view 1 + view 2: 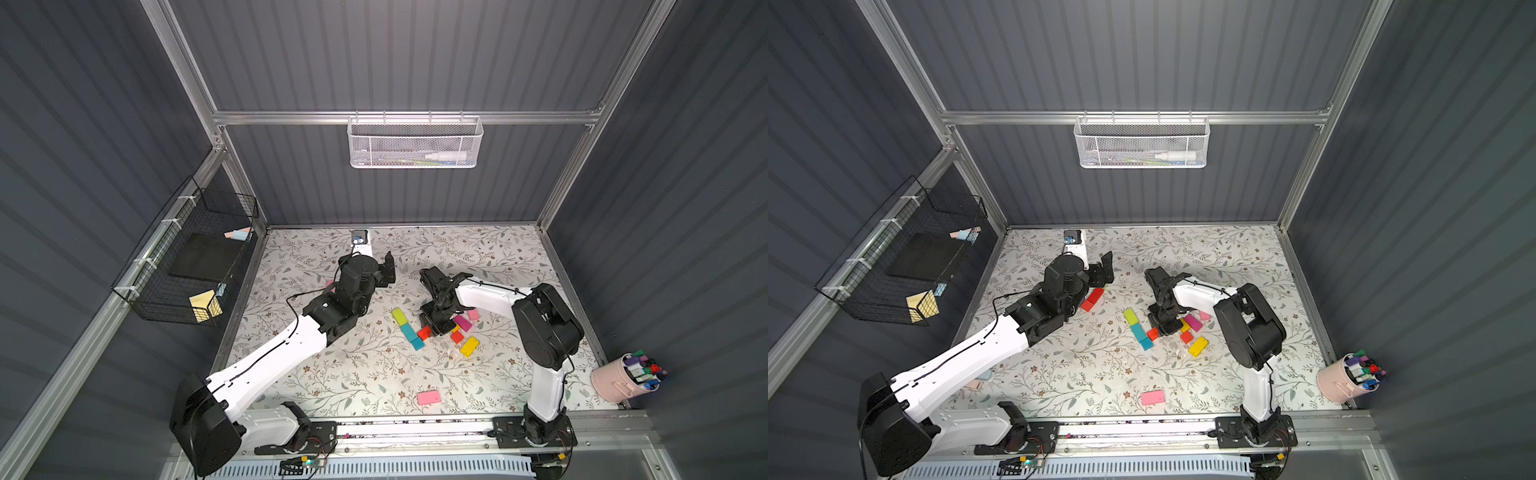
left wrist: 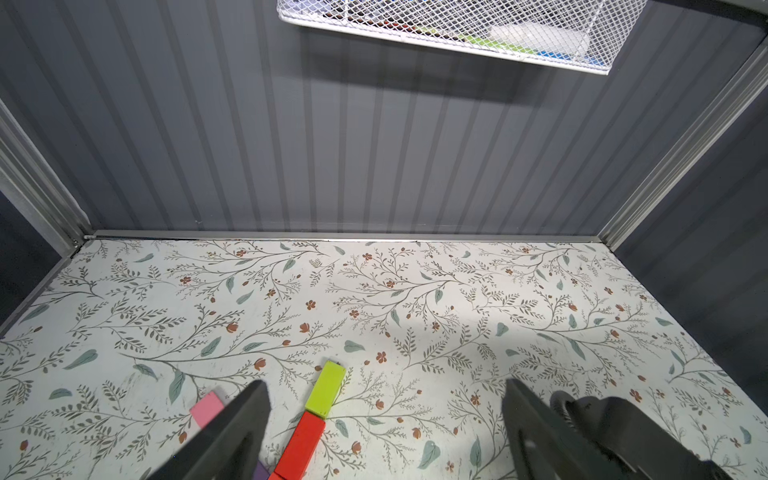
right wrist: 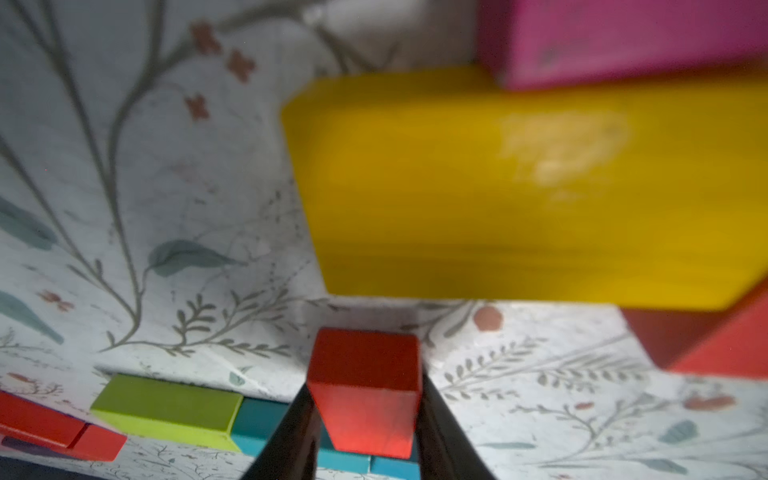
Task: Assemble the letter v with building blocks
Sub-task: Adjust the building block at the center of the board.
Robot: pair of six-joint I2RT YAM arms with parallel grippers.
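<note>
blocks [image 1: 409, 330] on table [image 1: 478, 249] centre, cup [image 1: 611, 382] at right edge

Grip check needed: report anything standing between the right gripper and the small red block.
Nothing visible does. In the right wrist view the small red block sits inside the right gripper, whose jaws meet its two sides with nothing wedged between.

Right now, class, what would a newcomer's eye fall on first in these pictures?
Bright building blocks cluster mid-table, where the right end effector pinches a small red block beside the teal blocks. A lone pink block lies near the front edge, and a pink cup of markers stands at the far right.
</note>
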